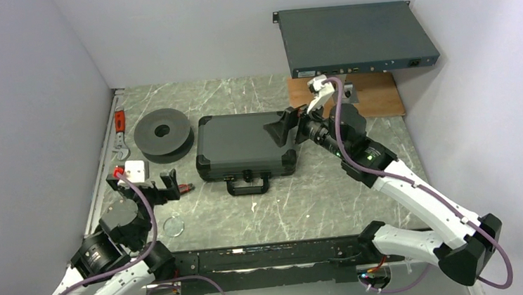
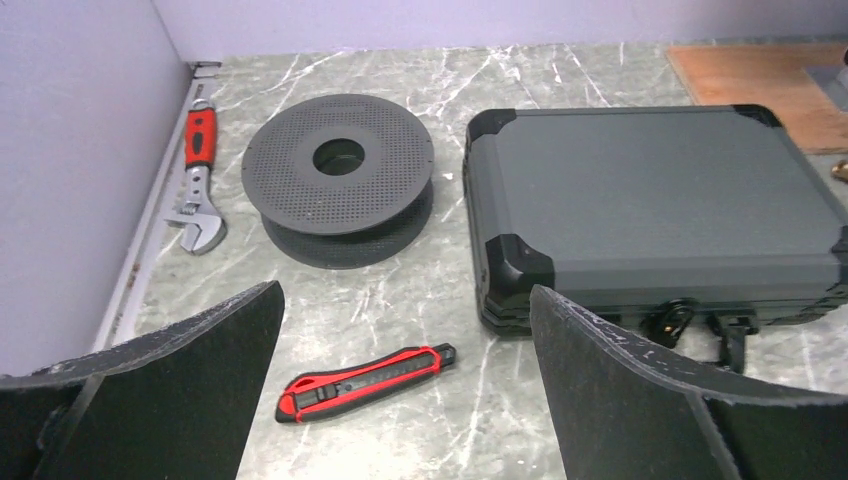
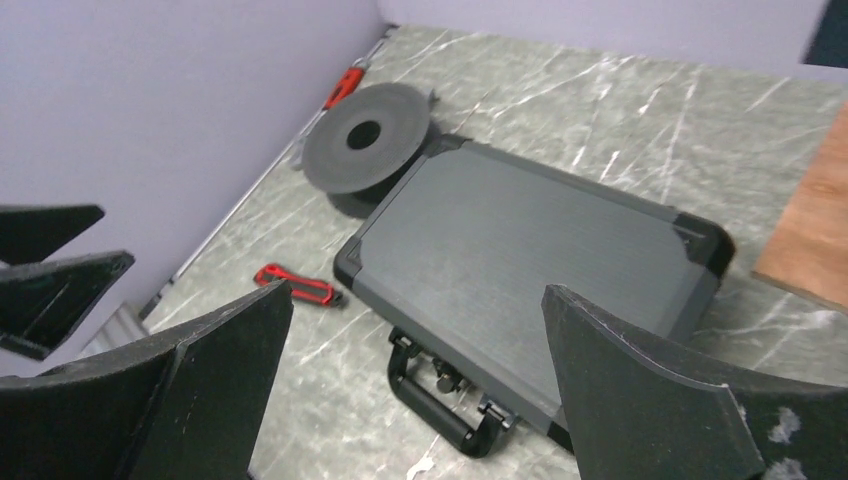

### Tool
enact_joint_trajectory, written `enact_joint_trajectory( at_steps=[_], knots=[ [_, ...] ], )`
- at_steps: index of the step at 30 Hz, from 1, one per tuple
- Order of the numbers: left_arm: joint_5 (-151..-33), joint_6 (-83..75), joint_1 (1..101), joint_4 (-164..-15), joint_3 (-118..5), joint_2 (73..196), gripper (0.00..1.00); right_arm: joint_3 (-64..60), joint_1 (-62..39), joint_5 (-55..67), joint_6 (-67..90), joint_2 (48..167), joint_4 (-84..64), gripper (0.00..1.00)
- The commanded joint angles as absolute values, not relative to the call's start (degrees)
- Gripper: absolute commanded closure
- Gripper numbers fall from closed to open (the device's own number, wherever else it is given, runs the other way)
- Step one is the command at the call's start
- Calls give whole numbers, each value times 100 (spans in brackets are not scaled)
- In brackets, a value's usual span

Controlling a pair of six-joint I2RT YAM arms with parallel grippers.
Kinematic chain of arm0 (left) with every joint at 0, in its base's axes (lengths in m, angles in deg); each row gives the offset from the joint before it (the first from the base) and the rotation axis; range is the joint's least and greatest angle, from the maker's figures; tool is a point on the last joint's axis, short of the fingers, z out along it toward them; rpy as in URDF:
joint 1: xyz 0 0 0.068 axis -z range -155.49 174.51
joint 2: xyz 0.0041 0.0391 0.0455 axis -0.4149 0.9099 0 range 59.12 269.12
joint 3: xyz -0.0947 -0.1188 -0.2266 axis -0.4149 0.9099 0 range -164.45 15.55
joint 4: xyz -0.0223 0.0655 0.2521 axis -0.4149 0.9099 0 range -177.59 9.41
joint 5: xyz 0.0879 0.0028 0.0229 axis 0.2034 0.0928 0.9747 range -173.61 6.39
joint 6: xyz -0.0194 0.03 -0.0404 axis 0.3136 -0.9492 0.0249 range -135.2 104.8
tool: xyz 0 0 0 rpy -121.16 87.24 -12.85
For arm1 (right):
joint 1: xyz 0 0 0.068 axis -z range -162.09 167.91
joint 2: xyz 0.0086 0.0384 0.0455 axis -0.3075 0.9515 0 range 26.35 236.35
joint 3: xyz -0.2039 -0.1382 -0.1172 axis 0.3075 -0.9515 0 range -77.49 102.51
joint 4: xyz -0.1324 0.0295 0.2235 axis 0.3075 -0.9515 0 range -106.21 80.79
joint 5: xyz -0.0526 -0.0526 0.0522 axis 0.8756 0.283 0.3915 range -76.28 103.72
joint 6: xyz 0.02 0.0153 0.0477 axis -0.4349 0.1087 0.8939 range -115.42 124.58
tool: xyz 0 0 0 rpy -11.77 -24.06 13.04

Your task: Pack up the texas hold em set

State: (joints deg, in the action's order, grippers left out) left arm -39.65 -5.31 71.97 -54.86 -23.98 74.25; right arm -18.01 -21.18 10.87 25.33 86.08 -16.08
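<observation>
The black hard briefcase (image 1: pixel 244 145) lies flat and closed in the middle of the table, handle (image 1: pixel 247 186) toward the arms. It also shows in the left wrist view (image 2: pixel 660 200) and the right wrist view (image 3: pixel 520 240). No chips, card decks, markers or button show in any view. My left gripper (image 1: pixel 161 185) is open and empty, well above the table left of the case's near left corner (image 2: pixel 405 292). My right gripper (image 1: pixel 285 126) is open and empty, held above the case's right part (image 3: pixel 415 290).
A red-black utility knife (image 2: pixel 365 383) lies between my left fingers' line and the case. A dark grey spool (image 1: pixel 163 134) and a red-handled wrench (image 1: pixel 120 130) lie at the left. A grey rack-mount box (image 1: pixel 356 38) and a wooden board (image 1: pixel 374 95) are at the back right. A small metal ring (image 1: pixel 173 226) lies near the front.
</observation>
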Motion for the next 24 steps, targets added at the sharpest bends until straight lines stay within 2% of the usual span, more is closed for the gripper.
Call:
enact_joint_trajectory(
  at_steps=[1, 9, 16, 24],
  knots=[
    [-3817, -1222, 7220, -5895, -2089, 7240, 0, -2090, -2119, 1926, 2584, 8359, -1031, 0],
    [-3746, -1058, 7220, -5650, -2062, 7125, 0, -2344, -2125, 3274, 3124, 8235, -705, 0],
    [-3677, -1173, 7213, -5641, -2038, 7163, 0, -2658, -2127, 3143, 3047, 8069, -321, 0],
    [-3752, -1171, 7149, -5613, -2048, 7264, 0, -2393, -2115, 3131, 2959, 8216, -562, 0]
  ],
)
